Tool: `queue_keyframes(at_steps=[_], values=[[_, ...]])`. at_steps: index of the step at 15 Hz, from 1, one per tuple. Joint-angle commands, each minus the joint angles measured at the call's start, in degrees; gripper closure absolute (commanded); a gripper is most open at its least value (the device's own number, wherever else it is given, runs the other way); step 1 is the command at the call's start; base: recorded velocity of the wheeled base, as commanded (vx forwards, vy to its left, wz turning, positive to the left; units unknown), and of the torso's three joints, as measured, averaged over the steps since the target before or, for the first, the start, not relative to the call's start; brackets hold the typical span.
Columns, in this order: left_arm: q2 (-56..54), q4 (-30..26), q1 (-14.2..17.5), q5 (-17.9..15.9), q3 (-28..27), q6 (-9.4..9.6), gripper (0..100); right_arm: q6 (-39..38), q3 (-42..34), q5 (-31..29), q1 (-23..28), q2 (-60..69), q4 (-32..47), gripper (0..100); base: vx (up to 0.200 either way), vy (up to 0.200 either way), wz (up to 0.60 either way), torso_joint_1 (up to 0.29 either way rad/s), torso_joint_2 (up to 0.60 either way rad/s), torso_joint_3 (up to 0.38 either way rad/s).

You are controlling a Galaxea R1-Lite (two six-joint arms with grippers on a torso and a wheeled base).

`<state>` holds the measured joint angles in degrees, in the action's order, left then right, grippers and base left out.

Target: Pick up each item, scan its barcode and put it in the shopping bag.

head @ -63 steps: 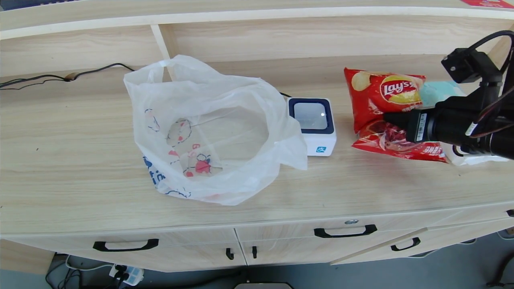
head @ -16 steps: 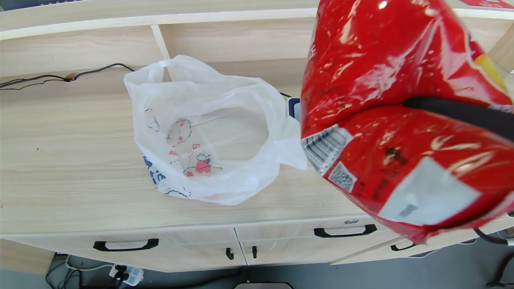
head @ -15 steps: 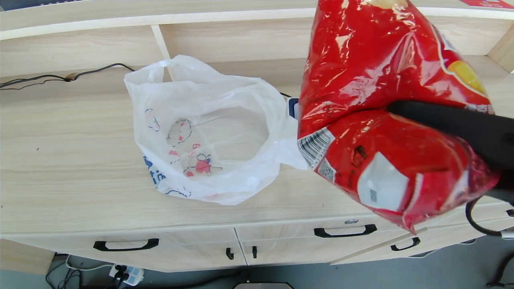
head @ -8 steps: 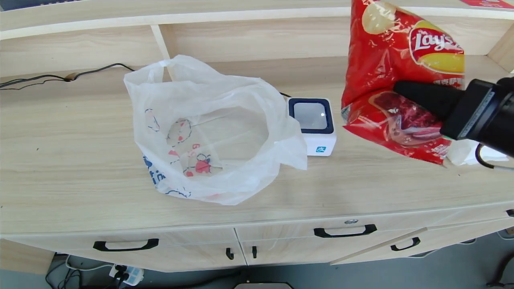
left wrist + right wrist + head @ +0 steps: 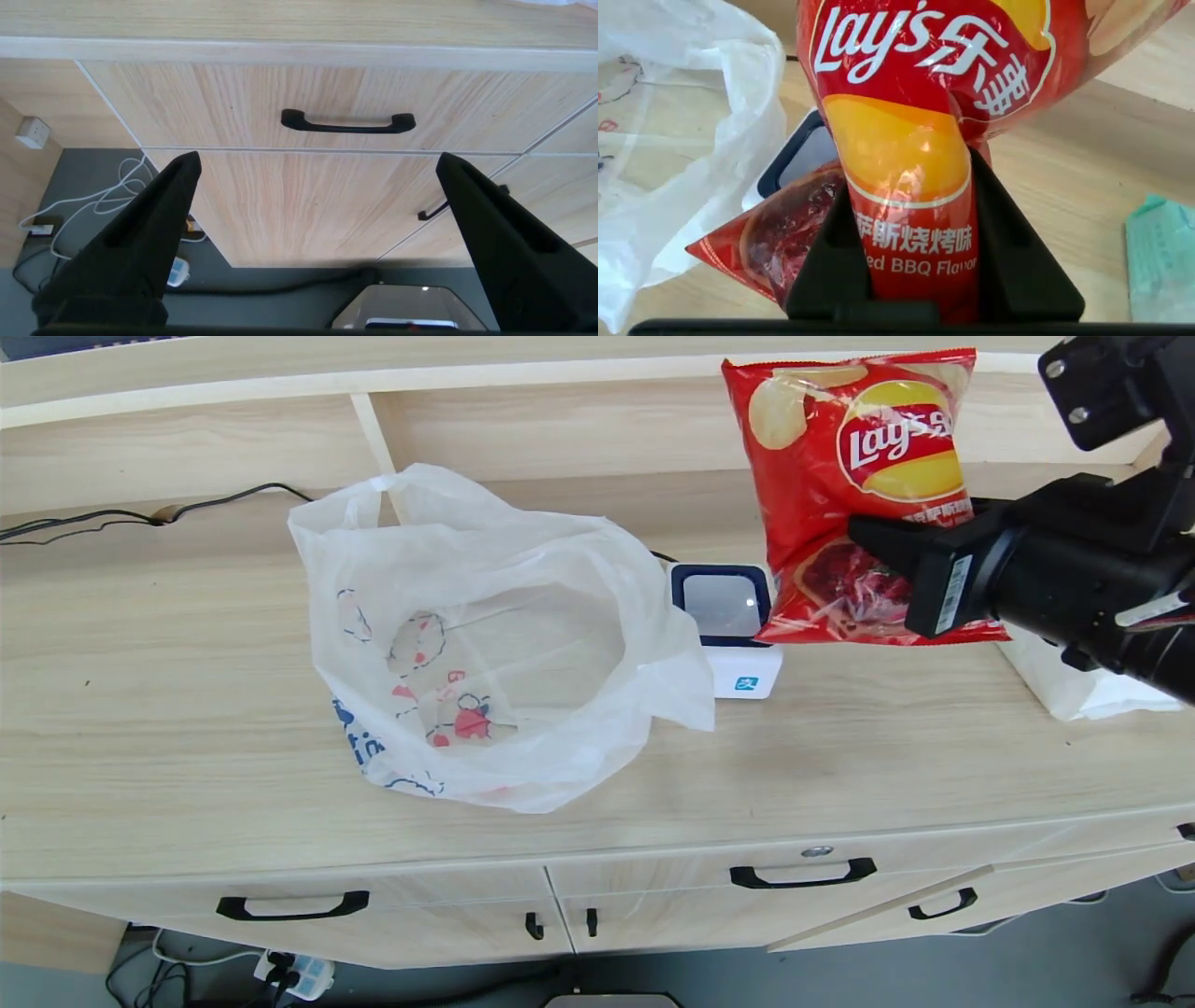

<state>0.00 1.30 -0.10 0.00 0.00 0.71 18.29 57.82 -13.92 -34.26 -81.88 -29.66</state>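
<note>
R tool (image 5: 864, 537) clamped on the red chip bag (image 5: 845, 448), pinching its lower half. Bag hangs upright in the air, upper right of head frame, logo side to the camera. Its lower-left corner overlaps the right edge of the white-and-blue scanner (image 5: 724, 616) near frame centre. White shopping bag (image 5: 485, 644) sits open on the bench (image 5: 187, 728), left of the scanner, its plastic overlapping the scanner's left side. White packet (image 5: 1088, 691) on the bench at right edge, below R arm. L tool (image 5: 318, 161) spread wide, nothing held, facing a drawer front (image 5: 308, 93) w/ black handle (image 5: 348, 121).
</note>
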Motion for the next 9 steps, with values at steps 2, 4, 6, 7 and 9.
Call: queue_keyframes(at_steps=[2, 4, 6, 7, 9], values=[[0.09, 0.01, 0.01, 0.00, 0.00, 0.00, 0, 0.35, 0.45, 0.03, -0.20, -4.51, -2.68, 100, 0.000, 0.000, 0.00, 0.000, 0.00, 0.000], [0.09, 0.01, 0.01, 0.00, 0.00, -0.09, 0, 0.35, -0.08, 0.03, -0.20, -4.95, -3.04, 100, 0.000, 0.000, 0.00, 0.000, 0.00, 0.000], [0.09, 0.01, 0.01, 0.00, 0.00, -0.18, 0, 0.87, -1.13, 0.12, -0.29, -5.48, -3.21, 100, 0.000, 0.000, 0.00, 0.000, 0.00, 0.000], [0.09, 0.01, 0.01, 0.00, 0.00, -0.18, 0, 0.79, -1.13, 0.12, -0.29, -5.65, -3.48, 100, 0.000, 0.000, 0.00, 0.000, 0.00, 0.000], [0.09, 0.01, 0.01, 0.00, 0.00, -0.18, 0, 0.61, -0.95, 0.12, -0.20, -5.74, -4.35, 100, 0.000, 0.000, 0.00, 0.000, 0.00, 0.000]])
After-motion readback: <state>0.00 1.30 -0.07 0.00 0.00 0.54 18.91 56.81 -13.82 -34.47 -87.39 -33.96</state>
